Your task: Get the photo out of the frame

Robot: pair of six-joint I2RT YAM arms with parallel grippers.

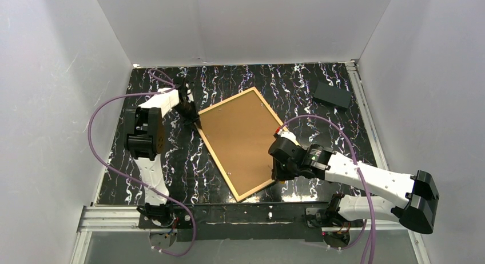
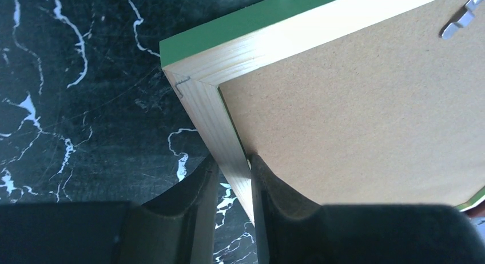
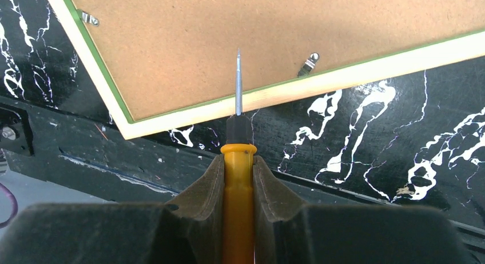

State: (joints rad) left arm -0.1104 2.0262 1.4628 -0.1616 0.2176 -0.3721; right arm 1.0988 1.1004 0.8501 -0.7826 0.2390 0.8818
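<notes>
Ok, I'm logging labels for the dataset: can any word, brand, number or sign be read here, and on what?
None: no text shows on the frame, its brown backing panel, the yellow screwdriver or the dark box, in any view.

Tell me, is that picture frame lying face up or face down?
Face down: the frame shows its brown backing board upward, with metal clips over its edge.

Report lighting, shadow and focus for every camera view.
Top external: evenly lit, sharp throughout. Left wrist: the frame corner is crisp, while the fingers near the lens are dark and soft. Right wrist: a broad shadow darkens the backing panel at upper right; the screwdriver is sharp.
</notes>
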